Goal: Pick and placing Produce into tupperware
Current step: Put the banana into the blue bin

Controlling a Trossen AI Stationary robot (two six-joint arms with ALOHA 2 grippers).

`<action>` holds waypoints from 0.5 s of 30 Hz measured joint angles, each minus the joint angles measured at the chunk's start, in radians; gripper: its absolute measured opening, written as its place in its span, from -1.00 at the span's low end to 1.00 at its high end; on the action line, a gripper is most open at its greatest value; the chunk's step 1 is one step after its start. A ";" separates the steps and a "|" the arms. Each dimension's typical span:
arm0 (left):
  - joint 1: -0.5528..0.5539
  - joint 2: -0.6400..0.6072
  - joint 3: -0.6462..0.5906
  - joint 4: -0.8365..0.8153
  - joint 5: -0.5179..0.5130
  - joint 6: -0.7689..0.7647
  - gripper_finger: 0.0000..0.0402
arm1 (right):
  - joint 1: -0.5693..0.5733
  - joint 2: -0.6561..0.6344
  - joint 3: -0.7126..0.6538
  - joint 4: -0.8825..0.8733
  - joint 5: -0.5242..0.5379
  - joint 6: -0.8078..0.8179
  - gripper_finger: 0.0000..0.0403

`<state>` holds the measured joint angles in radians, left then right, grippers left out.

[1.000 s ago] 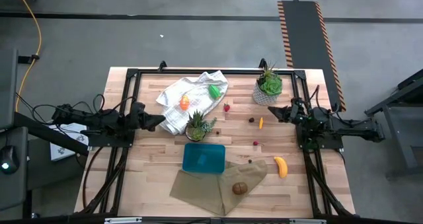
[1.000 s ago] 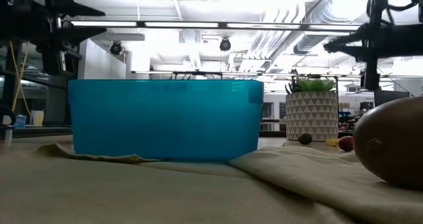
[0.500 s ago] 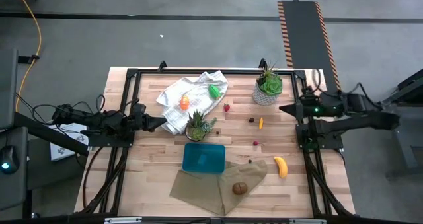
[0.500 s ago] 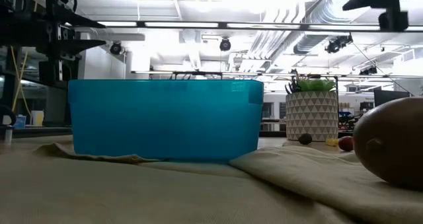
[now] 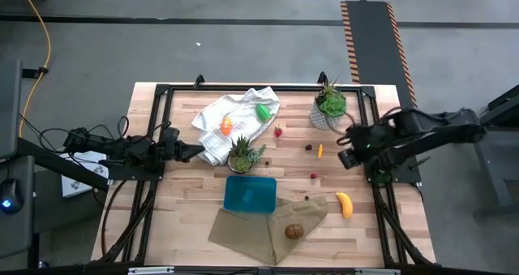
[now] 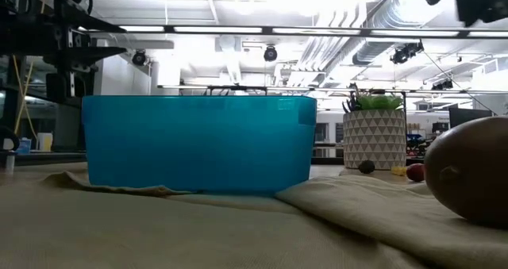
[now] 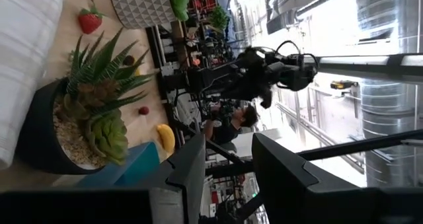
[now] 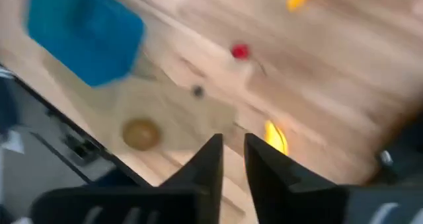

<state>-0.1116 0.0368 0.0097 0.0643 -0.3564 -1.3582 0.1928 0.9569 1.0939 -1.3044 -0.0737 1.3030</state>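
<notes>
done: we see nothing in tupperware (image 5: 250, 194) | left: banana (image 5: 345, 204), kiwi (image 5: 294, 231), the rest | left gripper (image 5: 197, 148) part open, empty; right gripper (image 5: 347, 156) seemingly slightly parted, empty

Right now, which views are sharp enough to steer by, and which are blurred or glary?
High view: sharp, evenly lit. Right wrist view: motion-blurred; tupperware, banana and kiwi smear. Low view: bright ceiling lights, kiwi soft up close. Left wrist view: plant crisp, background washed out.
</notes>
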 joint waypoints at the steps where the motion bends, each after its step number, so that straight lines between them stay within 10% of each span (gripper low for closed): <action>1: 0.000 0.000 0.000 0.000 0.006 0.000 -0.43 | 0.020 0.017 0.000 -0.024 -0.002 0.023 -0.61; 15: 0.000 0.000 0.000 -0.003 0.033 0.000 -0.43 | 0.365 0.143 -0.066 0.003 0.100 0.450 -0.18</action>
<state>-0.1116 0.0368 0.0097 0.0615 -0.3229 -1.3586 0.5582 1.1000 1.0281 -1.3018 0.0262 1.7530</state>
